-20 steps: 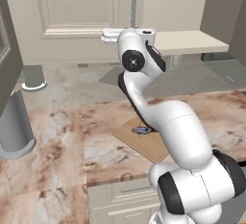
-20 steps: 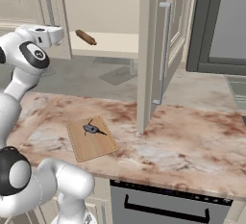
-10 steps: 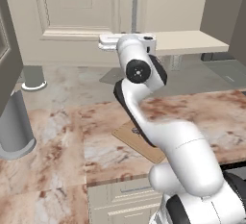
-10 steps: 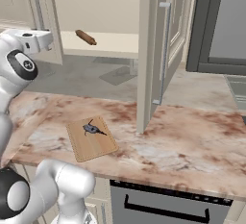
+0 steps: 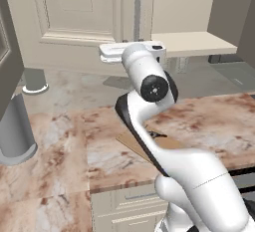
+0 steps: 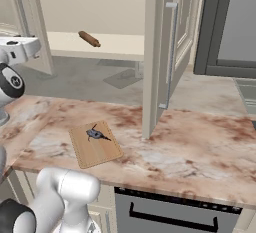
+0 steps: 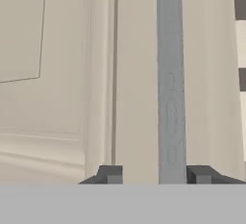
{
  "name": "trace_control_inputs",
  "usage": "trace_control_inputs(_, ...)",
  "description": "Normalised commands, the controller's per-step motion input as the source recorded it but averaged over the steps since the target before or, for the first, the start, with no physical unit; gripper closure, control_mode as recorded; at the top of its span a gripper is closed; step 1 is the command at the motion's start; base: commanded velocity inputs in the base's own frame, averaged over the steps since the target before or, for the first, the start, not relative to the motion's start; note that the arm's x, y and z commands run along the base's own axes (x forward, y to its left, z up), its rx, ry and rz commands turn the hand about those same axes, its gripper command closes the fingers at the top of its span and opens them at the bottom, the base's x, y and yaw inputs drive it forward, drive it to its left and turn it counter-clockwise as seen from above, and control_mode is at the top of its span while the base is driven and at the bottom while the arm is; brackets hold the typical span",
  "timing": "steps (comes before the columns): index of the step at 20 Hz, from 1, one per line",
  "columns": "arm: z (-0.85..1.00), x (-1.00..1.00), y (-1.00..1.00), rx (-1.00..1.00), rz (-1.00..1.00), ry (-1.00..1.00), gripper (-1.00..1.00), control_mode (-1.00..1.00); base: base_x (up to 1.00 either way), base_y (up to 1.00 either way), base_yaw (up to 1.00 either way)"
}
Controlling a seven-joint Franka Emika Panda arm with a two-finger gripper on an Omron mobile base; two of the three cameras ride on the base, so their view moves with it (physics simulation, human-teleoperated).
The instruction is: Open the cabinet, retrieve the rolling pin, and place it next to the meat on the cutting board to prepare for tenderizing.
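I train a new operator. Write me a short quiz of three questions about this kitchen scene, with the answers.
1. True or false: the rolling pin lies on the board.
2. What lies on the board? A) the meat B) a knife C) nothing
3. Fill in: the tool is ____ (open/shut), with the grey door handle between its fingers.

Key: 1 false, it lies on the cabinet shelf; 2 A; 3 open.
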Motion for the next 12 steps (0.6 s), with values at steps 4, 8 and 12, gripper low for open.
trace_control_inputs(4,-0.17,-0.57,0.84,0.0,0.08,0.01,-1.0,-1.0,0.0,0.0,0.0)
trace_control_inputs(8,-0.08,-0.28,0.7,0.0,0.06,0.12,-1.0,-1.0,0.0,0.0,0.0)
trace_control_inputs(12,0.0,-0.16,0.25,0.01,0.07,0.0,-1.0,-1.0,0.0,0.0,0.0)
